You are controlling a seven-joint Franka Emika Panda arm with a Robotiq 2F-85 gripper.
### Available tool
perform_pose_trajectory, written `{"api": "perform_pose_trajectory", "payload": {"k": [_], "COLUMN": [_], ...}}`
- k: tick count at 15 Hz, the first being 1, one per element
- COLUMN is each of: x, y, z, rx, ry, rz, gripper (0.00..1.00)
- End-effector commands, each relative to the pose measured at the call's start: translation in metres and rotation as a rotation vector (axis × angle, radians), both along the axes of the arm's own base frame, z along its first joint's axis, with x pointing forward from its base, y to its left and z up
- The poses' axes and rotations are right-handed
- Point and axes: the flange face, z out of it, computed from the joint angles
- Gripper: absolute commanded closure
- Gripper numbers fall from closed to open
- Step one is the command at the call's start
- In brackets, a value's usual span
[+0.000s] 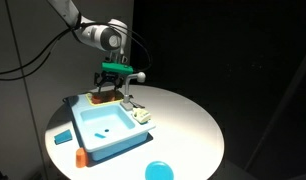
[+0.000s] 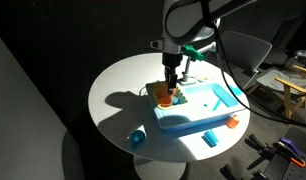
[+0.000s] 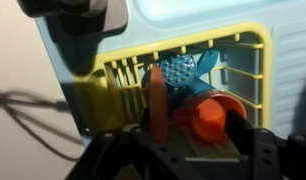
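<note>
My gripper [image 3: 191,130] hangs low over a yellow dish rack [image 3: 96,95] at the end of a light-blue toy sink [image 1: 103,126]. It is open, with one finger on each side of an orange cup [image 3: 208,118] that lies in the rack. An orange plate [image 3: 153,95] stands on edge next to the cup, and a blue dotted utensil [image 3: 181,72] lies behind them. In both exterior views the gripper [image 1: 111,90] [image 2: 171,86] points down at the rack [image 2: 163,98]. I cannot tell if the fingers touch the cup.
The sink [image 2: 201,108] sits on a round white table [image 1: 188,125]. A blue plate [image 1: 158,171] lies near the table's edge. A teal block [image 1: 62,138] and a small orange piece [image 1: 81,156] lie beside the sink. Black curtains partly surround the table.
</note>
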Motion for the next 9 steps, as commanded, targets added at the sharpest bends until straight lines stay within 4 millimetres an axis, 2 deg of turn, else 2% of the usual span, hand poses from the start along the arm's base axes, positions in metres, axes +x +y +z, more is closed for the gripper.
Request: {"api": "perform_pose_trajectory", "payload": {"k": [1, 7, 9], "x": [0.0055, 0.0041, 0.0034], "y": [0.0013, 0.0026, 0.0023], "z": [0.0065, 0.0069, 0.0064], "rx": [0.029, 0.029, 0.028], "ry": [0.014, 0.013, 0.014], "rz": [0.025, 0.038, 0.039], "gripper": [0.53, 0.98, 1.0]}}
